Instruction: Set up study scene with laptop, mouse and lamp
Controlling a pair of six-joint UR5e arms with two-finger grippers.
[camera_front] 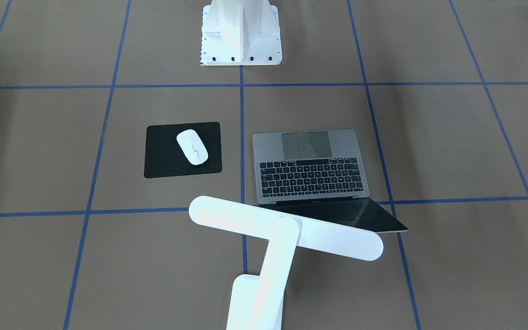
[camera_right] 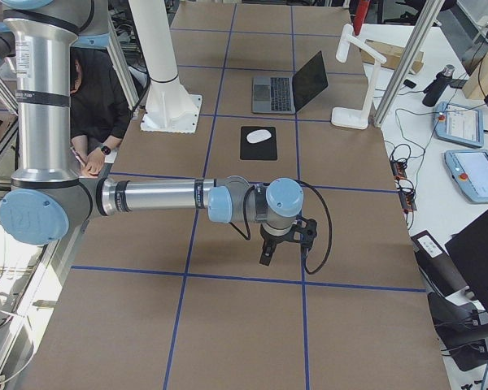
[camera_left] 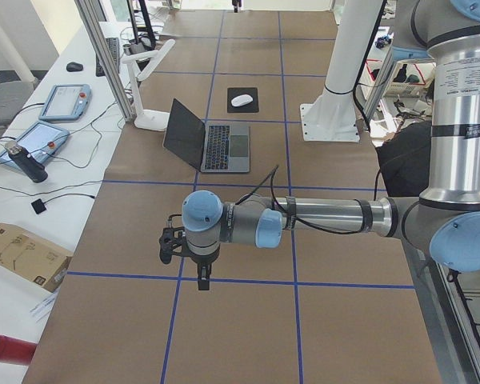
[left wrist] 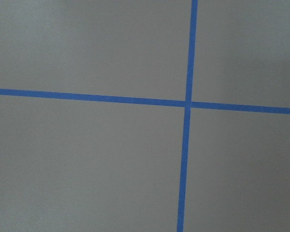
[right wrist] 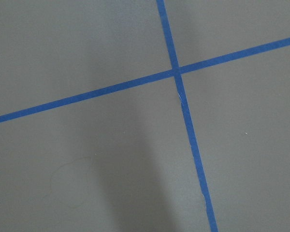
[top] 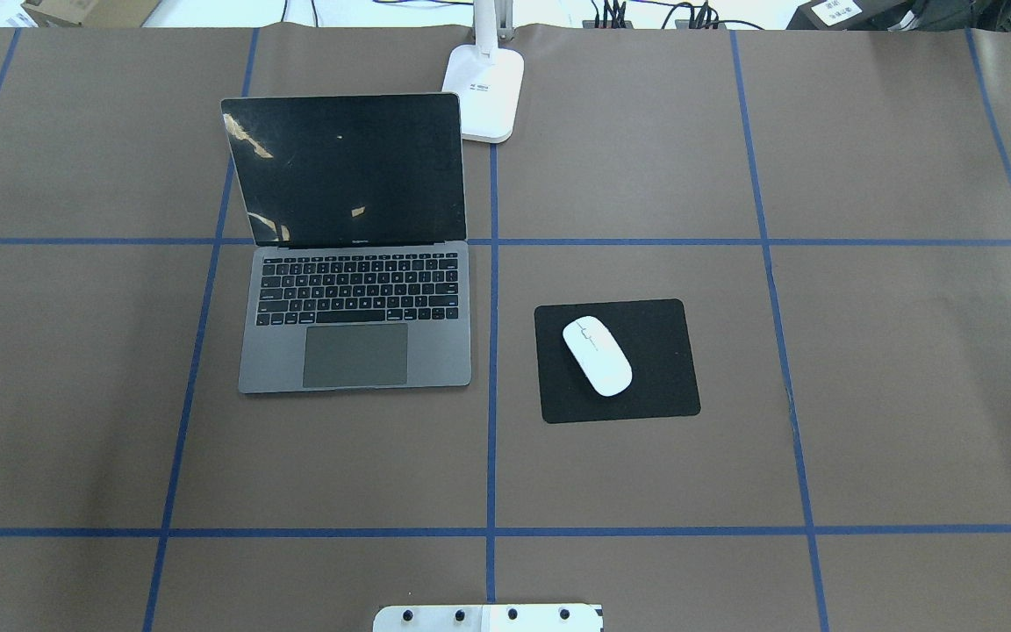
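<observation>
Fingers of the left gripper [camera_left: 202, 278] and right gripper [camera_right: 267, 256] show only in side views, open or shut cannot be told for either, both well apart from the central group: laptop [top: 356, 342] on the left arm's side, mouse [top: 597, 355] on the black pad [top: 659, 391] on the right arm's side, lamp [top: 492, 105] behind the screen.

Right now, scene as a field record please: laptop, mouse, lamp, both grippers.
laptop: open, screen dark, keyboard towards the robot, on the table
mouse: lying on the black pad, right of the laptop
lamp: base stands near the far table edge, by the screen's right corner
left gripper: over bare table, far from all three; open or shut cannot be told
right gripper: over bare table, holding nothing visible; state cannot be told
</observation>
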